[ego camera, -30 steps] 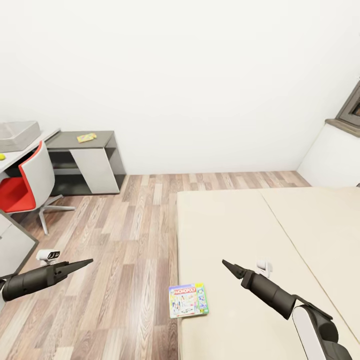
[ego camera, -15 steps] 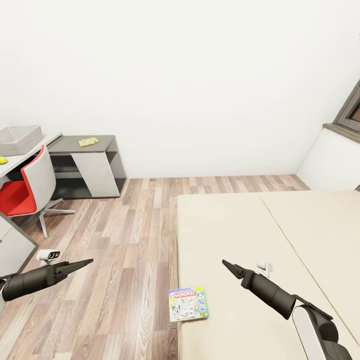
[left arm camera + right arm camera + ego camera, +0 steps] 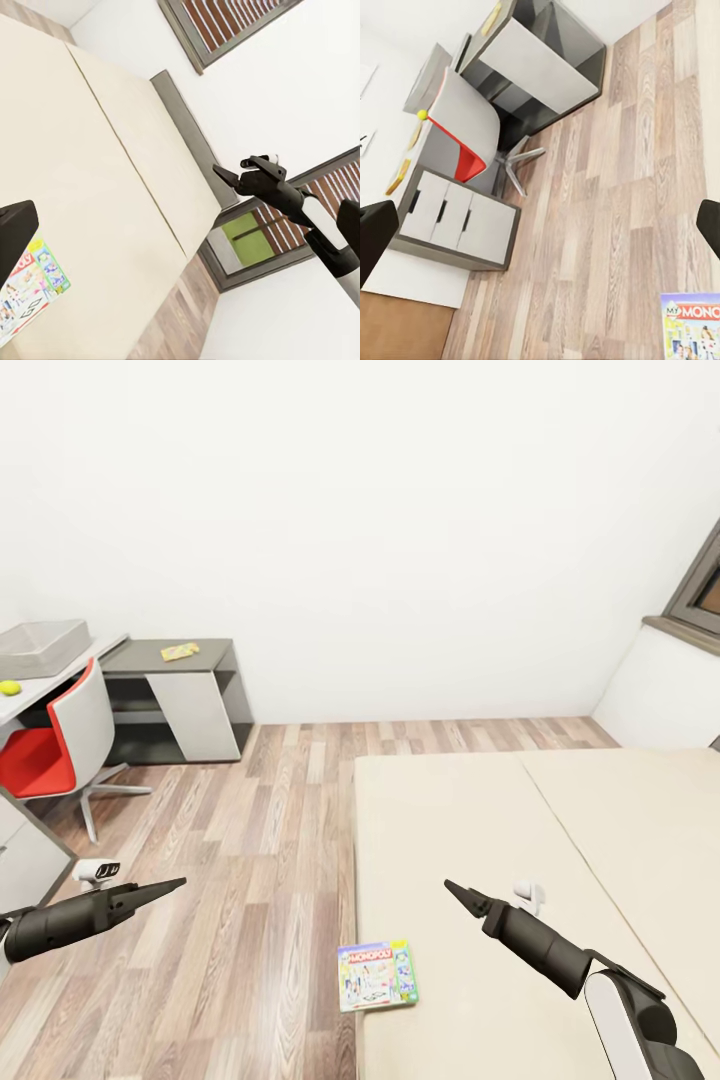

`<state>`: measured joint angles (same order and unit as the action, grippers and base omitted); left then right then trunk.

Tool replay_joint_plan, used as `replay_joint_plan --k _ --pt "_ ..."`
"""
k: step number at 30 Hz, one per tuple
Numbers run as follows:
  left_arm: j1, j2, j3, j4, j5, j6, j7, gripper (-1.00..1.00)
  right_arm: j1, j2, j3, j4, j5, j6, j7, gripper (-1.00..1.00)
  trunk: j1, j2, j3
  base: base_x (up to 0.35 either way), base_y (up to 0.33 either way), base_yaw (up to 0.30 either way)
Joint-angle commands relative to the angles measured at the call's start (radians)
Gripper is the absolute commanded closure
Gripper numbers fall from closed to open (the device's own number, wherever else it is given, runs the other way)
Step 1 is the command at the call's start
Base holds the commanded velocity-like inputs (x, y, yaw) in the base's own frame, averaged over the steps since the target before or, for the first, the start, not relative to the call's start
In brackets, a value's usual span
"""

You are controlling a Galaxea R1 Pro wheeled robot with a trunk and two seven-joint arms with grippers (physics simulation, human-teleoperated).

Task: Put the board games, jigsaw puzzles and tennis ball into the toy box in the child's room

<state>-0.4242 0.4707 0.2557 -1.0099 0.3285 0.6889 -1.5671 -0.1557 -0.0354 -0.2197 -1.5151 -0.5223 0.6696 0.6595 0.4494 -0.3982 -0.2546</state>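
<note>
Pale green board game (image 3: 376, 975) on the bed's (image 3: 470, 820) corner, between both open, empty hands: left hand (image 3: 172, 883), right hand (image 3: 452, 888).

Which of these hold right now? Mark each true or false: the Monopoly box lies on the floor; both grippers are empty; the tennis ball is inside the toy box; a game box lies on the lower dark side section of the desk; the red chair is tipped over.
1. The Monopoly box lies on the floor: false. It lies at the bed's near corner.
2. The left gripper and right gripper are empty: true.
3. The tennis ball is in the toy box: false. It sits on the desk top beside it.
4. A flat game box lies on the dark side section: true.
5. The red chair is tipped over: false. It stands upright.
</note>
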Motion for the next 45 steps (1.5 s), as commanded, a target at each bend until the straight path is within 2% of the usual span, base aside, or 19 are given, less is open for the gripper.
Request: replay_joint_plan --k 1,45 --pt "-0.001 0.000 0.000 0.000 0.000 0.011 -0.004 -1.00 -0.001 0.000 -0.001 0.000 -0.004 0.007 0.001 -1.00 0.001 -0.002 0.000 0.000 0.000 0.056" --pt "-0.001 0.000 0.000 0.001 0.000 0.011 -0.004 -1.00 -0.001 0.000 -0.001 0.000 -0.006 0.007 0.002 -1.00 0.001 -0.002 0.068 0.000 0.000 0.071"
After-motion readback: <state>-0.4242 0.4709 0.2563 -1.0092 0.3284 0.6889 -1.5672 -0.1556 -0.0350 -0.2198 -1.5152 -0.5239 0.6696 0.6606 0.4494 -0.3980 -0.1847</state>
